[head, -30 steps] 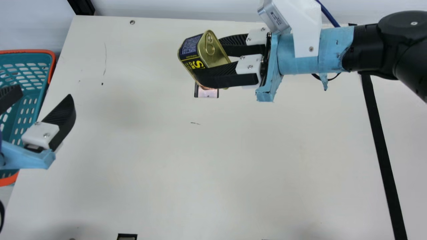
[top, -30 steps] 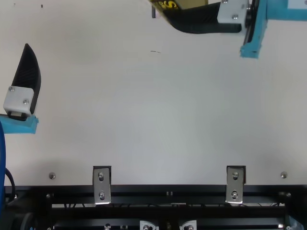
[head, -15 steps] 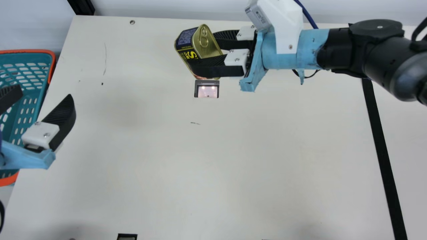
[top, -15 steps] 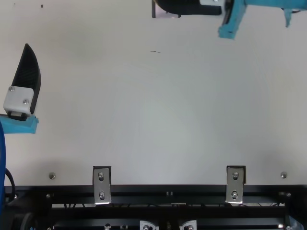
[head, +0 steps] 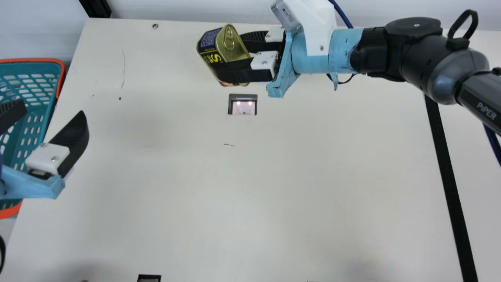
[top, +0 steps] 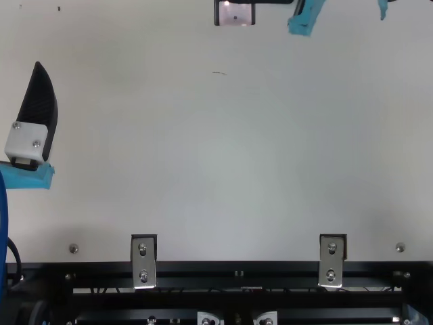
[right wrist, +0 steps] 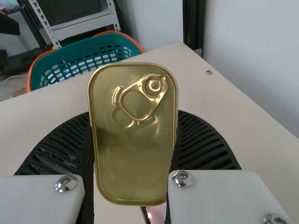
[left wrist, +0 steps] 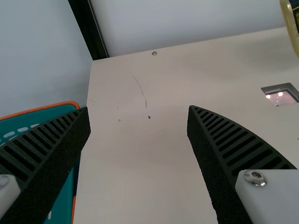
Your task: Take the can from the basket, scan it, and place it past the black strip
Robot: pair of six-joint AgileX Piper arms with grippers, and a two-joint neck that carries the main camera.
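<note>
Toward the far edge of the worktop (head: 274, 176), in the main view, our right gripper (head: 227, 54) is clamping the can (head: 209, 45), its fingers closing on the two sides. We are holding the can tilted above the worktop, its ring-pull lid facing our right arm. The scanner window (head: 242, 105) is glowing with two small lights, lying nearer the near edge than the can appears. Our left gripper (head: 54, 111) is hanging with its fingers wide apart by the left edge, where the basket (head: 39, 98) is sitting just outside. Along the right side, the black strip (head: 450, 168) is slanting from near the far edge toward the near one, and our right arm is crossing over its far part.

In the top view, one finger of our left gripper is pointing toward the far edge, while two metal brackets (top: 143, 263) are gripping the near edge. Blue tape (top: 304, 17) on our right gripper is showing near the scanner window.

In the left wrist view, our left gripper (left wrist: 139, 112) is spreading its fingers; part of the can is peeking in beyond them, above the worktop.

In the right wrist view, our right gripper (right wrist: 134, 114) is pinching the can between ribbed fingers, its gold lid facing us. Beyond the worktop's edge, the basket is sitting before a white rack (right wrist: 84, 28).
</note>
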